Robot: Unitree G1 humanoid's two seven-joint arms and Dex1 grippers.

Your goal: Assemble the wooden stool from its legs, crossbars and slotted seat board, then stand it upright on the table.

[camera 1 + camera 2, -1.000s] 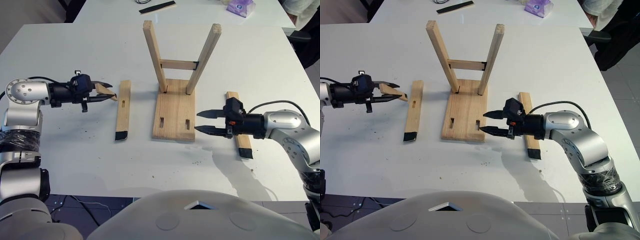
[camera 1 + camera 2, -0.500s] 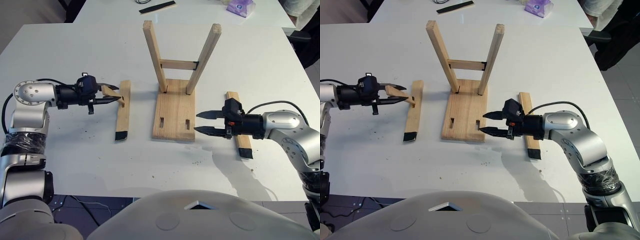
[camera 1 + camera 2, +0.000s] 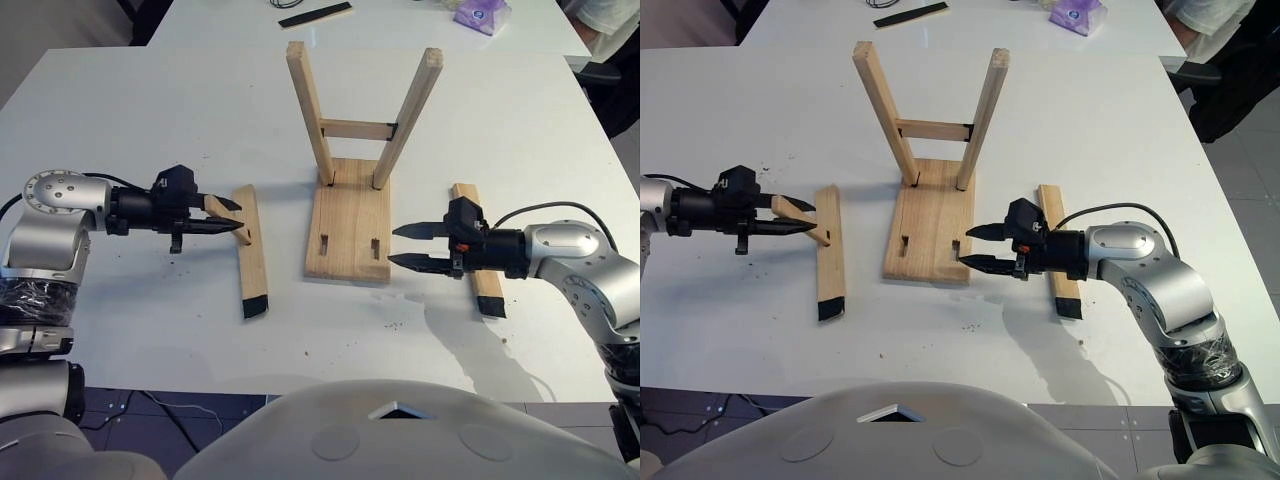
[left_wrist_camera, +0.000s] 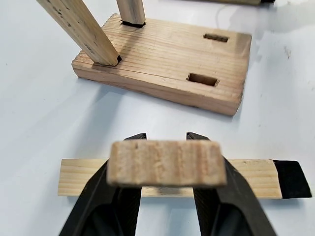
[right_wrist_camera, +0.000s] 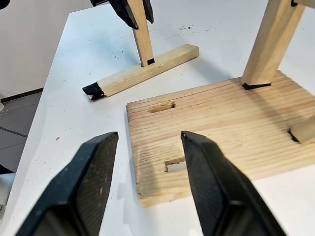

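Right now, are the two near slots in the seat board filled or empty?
Empty: both slots show as open holes in the seat board; the far two hold legs.

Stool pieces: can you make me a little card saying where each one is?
seat board: flat on the table, two near slots empty
standing legs: upright in the far slots, joined by a crossbar
left end effector: shut on a short crossbar, tip at the slot of the left loose leg, flat beside the board
right end effector: open, by the board's near right corner
right loose leg: lying flat, right of the board
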